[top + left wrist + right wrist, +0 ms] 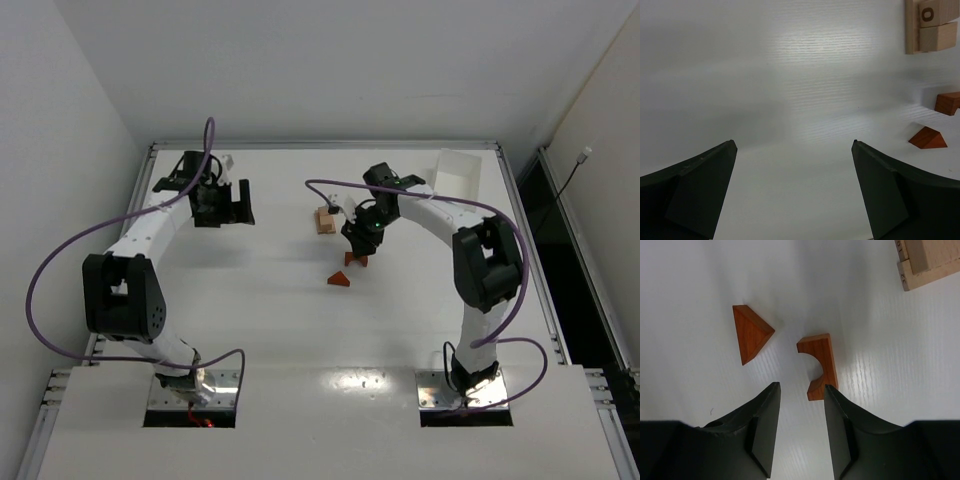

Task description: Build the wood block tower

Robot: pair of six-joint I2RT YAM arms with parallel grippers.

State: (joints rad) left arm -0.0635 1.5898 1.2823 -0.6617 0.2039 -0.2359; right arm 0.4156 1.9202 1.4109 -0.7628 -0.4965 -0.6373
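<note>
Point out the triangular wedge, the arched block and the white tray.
triangular wedge point(752, 333): right wrist view, its upward face.
arched block point(827, 357): right wrist view, solid part beside the cutout.
white tray point(452, 186): top external view, its outer wall.

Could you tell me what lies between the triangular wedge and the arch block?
Only bare table; the right wrist view shows the wedge and arch block apart.

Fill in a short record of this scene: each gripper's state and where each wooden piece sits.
left gripper: open, empty
right gripper: open, empty, jaws at the end of the arch block
triangular wedge: lying loose, apart from the arch block
tan blocks: grouped together, apart from both
white tray: far right corner
</note>
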